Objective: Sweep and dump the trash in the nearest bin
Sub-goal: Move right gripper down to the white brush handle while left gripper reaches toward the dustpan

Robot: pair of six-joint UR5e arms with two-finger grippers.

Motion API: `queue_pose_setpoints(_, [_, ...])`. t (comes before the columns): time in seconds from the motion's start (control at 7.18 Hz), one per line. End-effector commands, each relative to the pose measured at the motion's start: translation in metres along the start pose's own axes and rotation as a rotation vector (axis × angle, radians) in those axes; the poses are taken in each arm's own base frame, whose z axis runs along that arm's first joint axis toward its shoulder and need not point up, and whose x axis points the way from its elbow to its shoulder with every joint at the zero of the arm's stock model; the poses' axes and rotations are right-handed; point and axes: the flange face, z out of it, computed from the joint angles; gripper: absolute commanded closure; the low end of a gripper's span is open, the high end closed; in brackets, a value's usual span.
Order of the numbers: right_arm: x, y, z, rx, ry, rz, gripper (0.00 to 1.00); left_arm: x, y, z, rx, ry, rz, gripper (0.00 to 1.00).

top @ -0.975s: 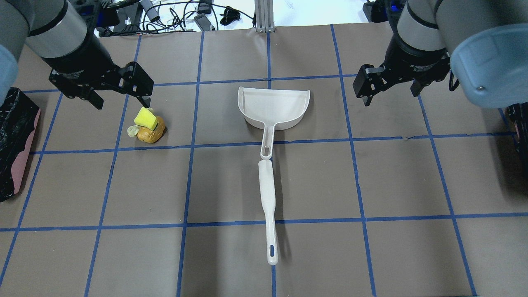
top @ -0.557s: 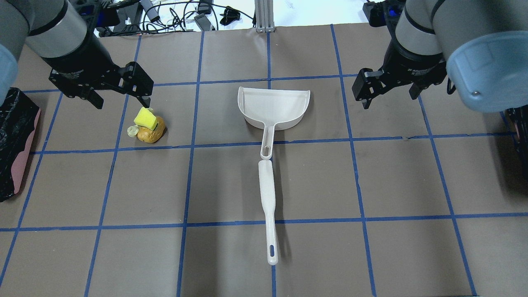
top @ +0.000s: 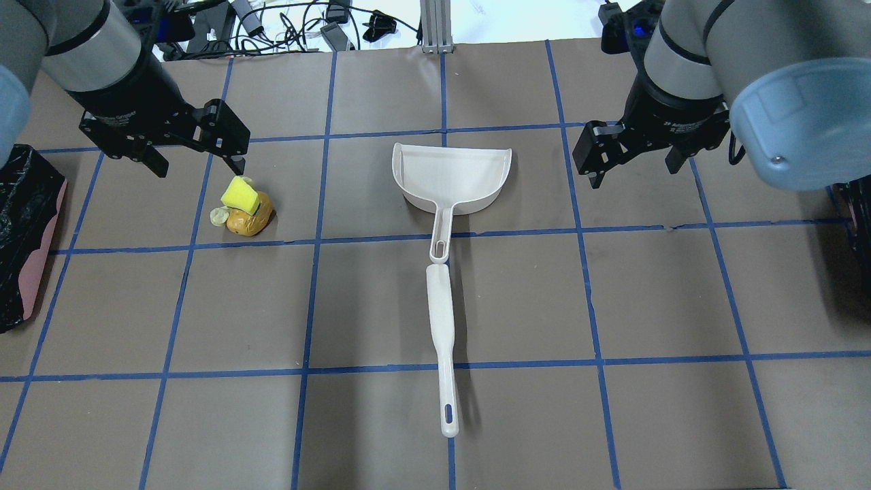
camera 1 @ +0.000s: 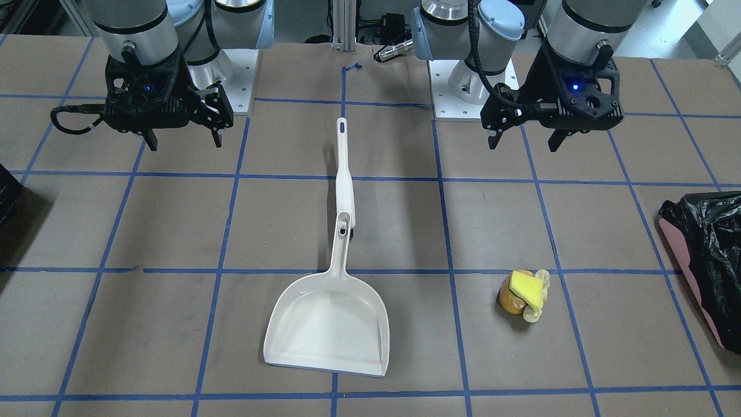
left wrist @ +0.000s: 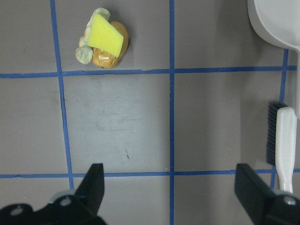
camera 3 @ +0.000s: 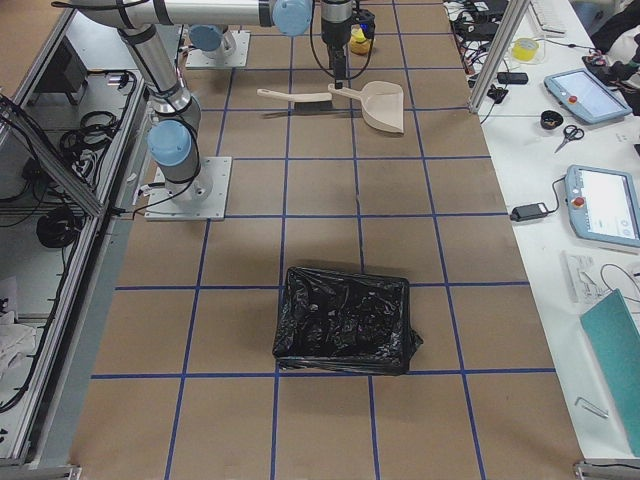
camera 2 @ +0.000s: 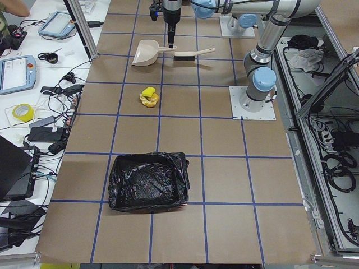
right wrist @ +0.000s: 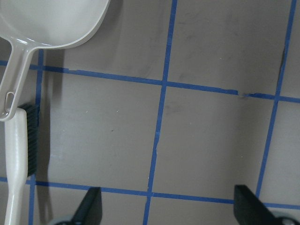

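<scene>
Overhead exterior: nearest the robot, the brush [top: 441, 320] lies lengthwise on the centre line, with the dustpan [top: 452, 170] beyond it. The trash [top: 245, 207] rests left of the dustpan, toward the bin [top: 34, 272]. The left gripper [top: 199, 169] hangs near the trash, spread and empty. The right gripper [top: 636, 173], likewise spread and empty, is well apart from it.

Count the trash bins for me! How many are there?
2. The pink-sided bin is at the table's end on the robot's left, nearest the trash. The other bin is at the opposite end, on its right.
</scene>
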Motion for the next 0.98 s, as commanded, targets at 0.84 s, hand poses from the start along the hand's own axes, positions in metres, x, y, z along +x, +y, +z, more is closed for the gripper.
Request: queue_pose_setpoints(0.84, [-0.136,-0.036,0.120,-0.048,-0.156,0.082,0.00,0.087,-0.130,0.070,0.088,0.009,0.230,0.00])
